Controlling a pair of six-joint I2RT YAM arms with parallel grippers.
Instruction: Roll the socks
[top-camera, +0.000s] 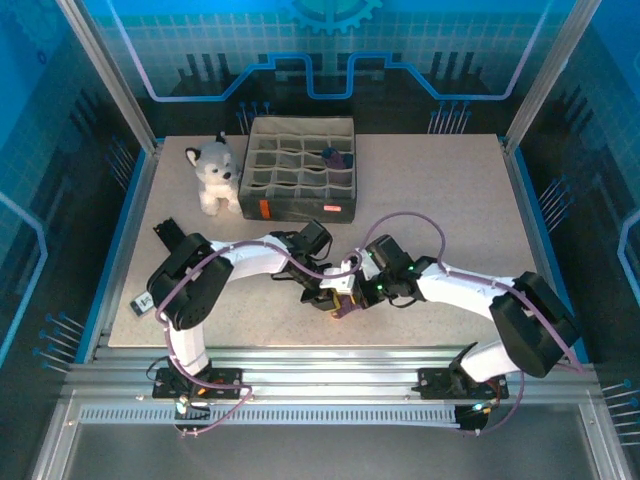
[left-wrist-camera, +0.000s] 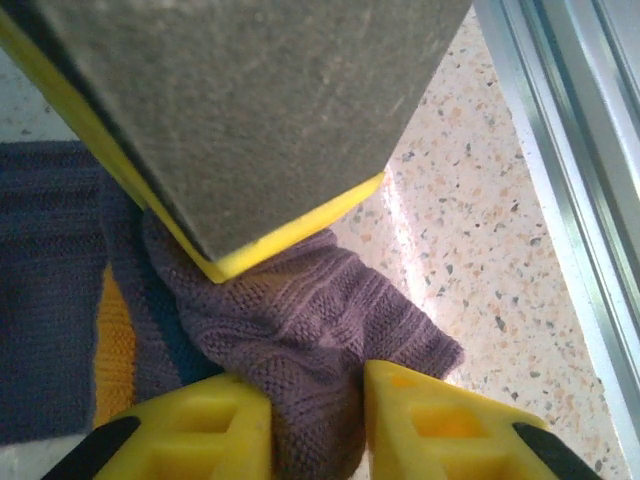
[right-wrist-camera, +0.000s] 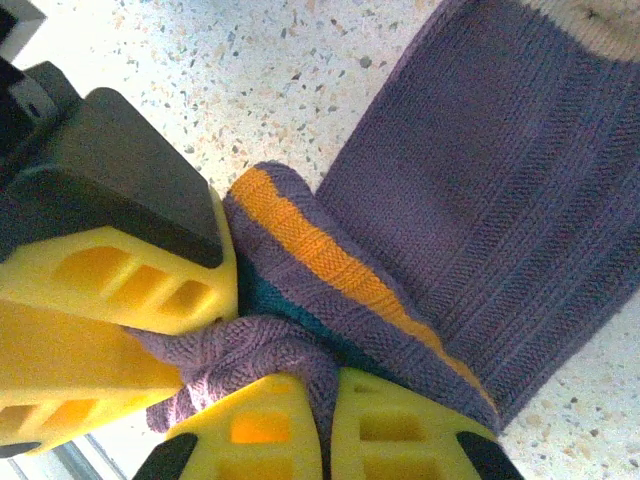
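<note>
Left pincer (top-camera: 324, 294) and right pincer (top-camera: 352, 289) meet over the socks (top-camera: 340, 309), on the arm-base side of the box (top-camera: 300, 210). From the left wrist I see the left pincer (left-wrist-camera: 315, 425) narrow, gripping a purple fold of the socks (left-wrist-camera: 310, 320). From the right wrist, the right pincer (right-wrist-camera: 325, 430) is closed on the socks (right-wrist-camera: 300, 270) at a purple fold.

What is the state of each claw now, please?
Left claw: the socks sit between its fingers; grip cannot be told.
Right claw: closed on the socks.
</note>
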